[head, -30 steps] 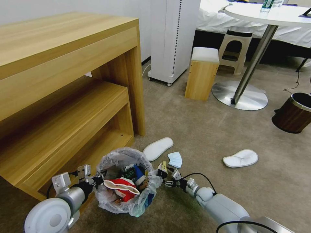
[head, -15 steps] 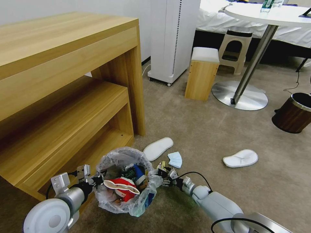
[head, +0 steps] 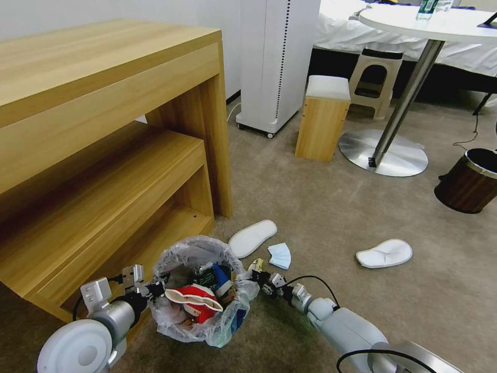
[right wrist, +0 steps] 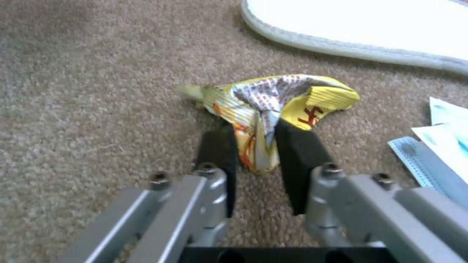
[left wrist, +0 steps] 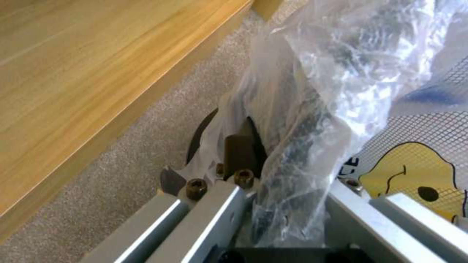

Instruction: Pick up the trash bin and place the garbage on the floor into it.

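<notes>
A: Where do we stand with the trash bin [head: 199, 290]?

B: We have it by its rim on the left side. Our left gripper [head: 147, 286] is clamped on the rim through the crinkled plastic liner [left wrist: 312, 109], beside the wooden shelf unit [head: 103, 155]. It sits where it sat a second ago, with the red-white paper bowl [head: 194, 300] lying on top of the litter inside.

A: And our right gripper [head: 259, 273]?

B: That is what has changed. It has barely moved, low by the bin's right side, but it has gone from wide open to mostly closed. Its black pads [right wrist: 297, 146] are now closing on a crumpled yellow candy wrapper [right wrist: 273, 106] just beside the bin.

A: Is the wrapper off the floor?

B: We cannot tell; it is at carpet level.

A: What else lies there?

B: The light-blue face mask [head: 280, 255] is just beside the wrapper, one white slipper [head: 252, 238] is near the bin, and the other slipper [head: 384, 253] is well apart to the right. None has moved.
</notes>
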Robot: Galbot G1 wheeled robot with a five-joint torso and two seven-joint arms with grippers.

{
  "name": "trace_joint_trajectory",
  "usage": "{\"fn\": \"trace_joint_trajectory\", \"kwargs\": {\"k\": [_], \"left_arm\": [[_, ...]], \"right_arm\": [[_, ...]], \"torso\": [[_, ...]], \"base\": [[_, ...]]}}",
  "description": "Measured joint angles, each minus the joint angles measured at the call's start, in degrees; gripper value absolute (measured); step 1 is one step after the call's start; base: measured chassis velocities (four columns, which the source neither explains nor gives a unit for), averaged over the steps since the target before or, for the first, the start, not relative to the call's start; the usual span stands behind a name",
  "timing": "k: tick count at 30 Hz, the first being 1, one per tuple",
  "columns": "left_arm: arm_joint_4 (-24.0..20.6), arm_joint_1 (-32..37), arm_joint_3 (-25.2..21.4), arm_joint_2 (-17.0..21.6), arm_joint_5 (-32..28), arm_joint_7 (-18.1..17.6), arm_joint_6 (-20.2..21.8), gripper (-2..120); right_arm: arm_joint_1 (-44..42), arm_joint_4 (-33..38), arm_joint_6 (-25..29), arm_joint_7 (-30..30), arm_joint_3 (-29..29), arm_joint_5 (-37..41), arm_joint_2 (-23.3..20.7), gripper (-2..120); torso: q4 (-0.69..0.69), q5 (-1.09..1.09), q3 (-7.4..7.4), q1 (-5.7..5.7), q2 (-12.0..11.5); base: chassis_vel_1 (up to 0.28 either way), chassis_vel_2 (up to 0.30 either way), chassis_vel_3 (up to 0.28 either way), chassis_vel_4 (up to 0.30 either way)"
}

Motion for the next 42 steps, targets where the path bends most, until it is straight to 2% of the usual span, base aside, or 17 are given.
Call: {"fn": "trace_joint_trajectory", "kwargs": {"k": [1, 2, 5, 18, 24, 27, 29, 30, 32, 33, 35, 36, 37, 38, 39, 42], "left_arm": [[-0.03, 0.05, -0.01, -0.01, 0.03, 0.02, -0.03, 0], [-0.03, 0.05, -0.01, -0.01, 0.03, 0.02, -0.03, 0], [-0.16, 0.20, -0.15, 0.00, 0.07, 0.03, -0.16, 0], [-0.32, 0.31, -0.23, -0.22, 0.40, 0.06, -0.22, 0], [0.58, 0.11, -0.03, -0.14, 0.77, 0.11, -0.25, 0], [1.05, 0.10, 0.00, 0.04, 1.14, 0.24, -0.24, 0], [1.63, -0.15, 0.11, 0.37, 1.52, 0.37, -0.24, 0], [1.63, -0.15, 0.11, 0.37, 1.52, 0.37, -0.24, 0], [2.49, -0.44, 0.46, 0.76, 2.56, 0.74, -0.25, 0], [2.49, -0.44, 0.46, 0.76, 2.56, 0.74, -0.25, 0], [3.56, -0.95, 1.18, 0.96, 3.80, 1.20, -0.22, 0], [3.83, -1.07, 1.43, 0.97, 4.16, 1.31, -0.22, 0], [3.83, -1.07, 1.43, 0.97, 4.16, 1.31, -0.22, 0], [4.13, -1.13, 1.73, 0.93, 4.61, 1.49, -0.22, 0], [4.22, -1.15, 1.76, 0.90, 4.75, 1.51, -0.22, 0], [4.28, -1.19, 1.84, 0.80, 4.87, 1.53, -0.22, 0]], "right_arm": [[-0.02, 0.00, 0.11, 0.00, 0.06, -0.08, -0.01, 11], [-0.02, 0.00, 0.11, 0.00, 0.06, -0.08, -0.01, 11], [-0.03, 0.03, 0.39, -0.11, 0.12, -0.31, -0.02, 0], [0.04, 0.13, 1.38, -1.69, 0.42, -0.05, -0.15, 0], [-1.04, 4.23, 2.15, -3.00, 0.43, 2.52, -2.45, 0], [-1.81, 7.69, 2.15, -3.14, 0.21, 4.14, -4.45, 0], [-3.30, 14.84, 2.17, -3.82, 0.30, 7.09, -9.14, 0], [-3.30, 14.84, 2.17, -3.82, 0.30, 7.09, -9.14, 0], [-5.03, 22.56, 2.82, -5.00, 2.02, 9.24, -14.36, 0], [-5.03, 22.56, 2.82, -5.00, 2.02, 9.24, -14.36, 0], [-7.56, 33.67, 3.01, -5.66, 4.52, 11.94, -19.71, 0], [-8.53, 37.39, 2.99, -5.67, 5.30, 13.06, -20.97, 0], [-8.53, 37.39, 2.99, -5.67, 5.30, 13.06, -20.97, 0], [-10.18, 43.22, 2.59, -5.23, 6.83, 15.06, -22.83, 0], [-10.97, 45.42, 2.19, -4.85, 7.99, 15.60, -23.56, 0], [-11.81, 46.94, 2.05, -4.20, 9.64, 15.64, -24.24, 0]], "torso": [[0.00, 0.00, 0.00, 0.00, 0.00], [0.00, 0.00, 0.00, 0.00, 0.00], [0.00, 0.00, 0.00, 0.00, 0.00], [0.00, 0.00, 0.00, 0.00, 0.00], [0.01, 0.01, 0.00, 0.00, 0.00], [0.01, 0.01, 0.00, 0.00, 0.00], [0.02, 0.03, 0.00, 0.00, 0.00], [0.02, 0.03, 0.00, 0.00, 0.00], [-0.02, -0.01, 0.00, 0.00, 0.00], [-0.02, -0.01, 0.00, 0.00, 0.00], [0.00, -0.02, -0.01, 0.00, 0.00], [-0.01, 0.01, 0.00, 0.00, 0.00], [-0.01, 0.01, 0.00, 0.00, 0.00], [0.00, 0.01, 0.00, 0.00, 0.00], [0.01, -0.01, -0.01, 0.00, 0.00], [0.00, 0.02, -0.01, 0.00, 0.00]], "base": [[0.000, 0.000, 0.000, 0.000], [0.000, 0.000, 0.000, 0.000], [0.000, 0.000, 0.000, 0.000], [0.000, 0.000, 0.000, 0.000], [0.000, 0.000, 0.000, 0.000], [0.000, 0.000, 0.000, 0.000], [0.000, 0.000, 0.000, 0.000], [0.000, 0.000, 0.000, 0.000], [0.000, 0.000, 0.000, 0.000], [0.000, 0.000, 0.000, 0.000], [0.000, 0.000, 0.000, 0.000], [0.000, 0.000, 0.000, 0.000], [0.000, 0.000, 0.000, 0.000], [0.000, 0.000, 0.000, 0.000], [0.000, 0.000, 0.000, 0.000], [0.000, 0.000, 0.000, 0.000]]}}
